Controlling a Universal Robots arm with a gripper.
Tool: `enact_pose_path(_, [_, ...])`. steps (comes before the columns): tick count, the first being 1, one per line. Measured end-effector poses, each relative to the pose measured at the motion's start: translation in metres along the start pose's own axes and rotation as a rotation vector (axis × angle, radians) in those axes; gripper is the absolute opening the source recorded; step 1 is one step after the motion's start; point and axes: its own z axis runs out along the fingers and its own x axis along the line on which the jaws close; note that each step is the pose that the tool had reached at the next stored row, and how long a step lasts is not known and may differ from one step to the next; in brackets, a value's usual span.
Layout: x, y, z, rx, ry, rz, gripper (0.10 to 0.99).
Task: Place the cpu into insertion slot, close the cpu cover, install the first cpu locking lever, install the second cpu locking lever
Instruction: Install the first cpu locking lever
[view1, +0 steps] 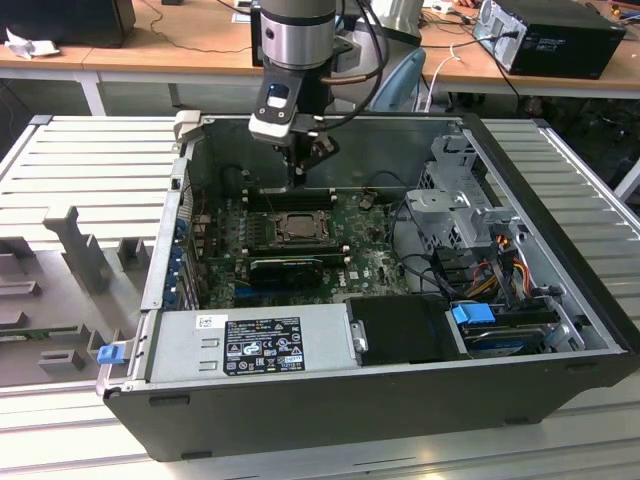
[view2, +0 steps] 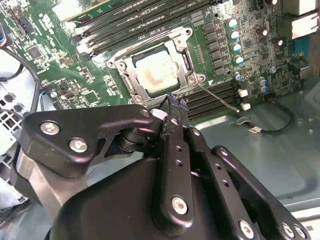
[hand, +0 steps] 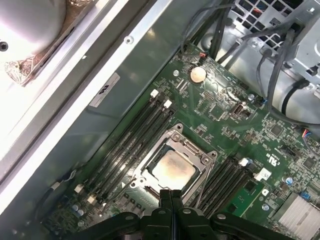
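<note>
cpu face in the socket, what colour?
The cpu face is pale silvery-tan, smudged darker tan; clearest in the second wrist view.

The cpu (hand: 172, 169) has a pale silvery-tan metal face, matt and smudged at its middle. The cpu cover (hand: 192, 147) framing it is dull bare metal. The tool (view2: 175, 102) is matt black with bright metal screw heads. The motherboard (hand: 225, 120) is green, faintly glossy. The case wall (hand: 125, 95) is smooth grey sheet metal. The counter (view1: 90, 160) is ribbed pale metal.
</note>
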Motion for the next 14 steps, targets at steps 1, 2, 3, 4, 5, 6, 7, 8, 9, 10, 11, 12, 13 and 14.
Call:
enact_pose_path(1, [0.0000,0.0000,0.0000,0.000,0.0003,-0.007,0.106])
enact_pose_path(2, [0.0000,0.0000,0.0000,0.000,0.0006,-0.014,0.106])
enact_pose_path(3, [0.0000,0.0000,0.0000,0.001,0.0010,-0.026,0.106])
enact_pose_path(4, [0.0000,0.0000,0.0000,0.001,0.0017,-0.044,0.106])
enact_pose_path(5, [0.0000,0.0000,0.0000,0.001,0.0020,-0.055,0.106])
enact_pose_path(6, [0.0000,0.0000,0.0000,0.002,0.0025,-0.068,0.106])
enact_pose_path(7, [0.0000,0.0000,0.0000,0.002,0.0028,-0.076,0.106])
enact_pose_path(8, [0.0000,0.0000,0.0000,0.002,0.0031,-0.083,0.106])
enact_pose_path(9, [0.0000,0.0000,0.0000,0.002,0.0034,-0.090,0.106])
enact_pose_path(10, [0.0000,0.0000,0.0000,0.002,0.0035,-0.095,0.106])
enact_pose_path(11, [0.0000,0.0000,0.0000,0.002,0.0039,-0.104,0.106])
enact_pose_path(12, [0.0000,0.0000,0.0000,0.003,0.0043,-0.115,0.106])
enact_pose_path(13, [0.0000,0.0000,0.0000,0.003,0.0048,-0.124,0.106])
enact_pose_path(14, [0.0000,0.0000,0.0000,0.003,0.0050,-0.132,0.106])
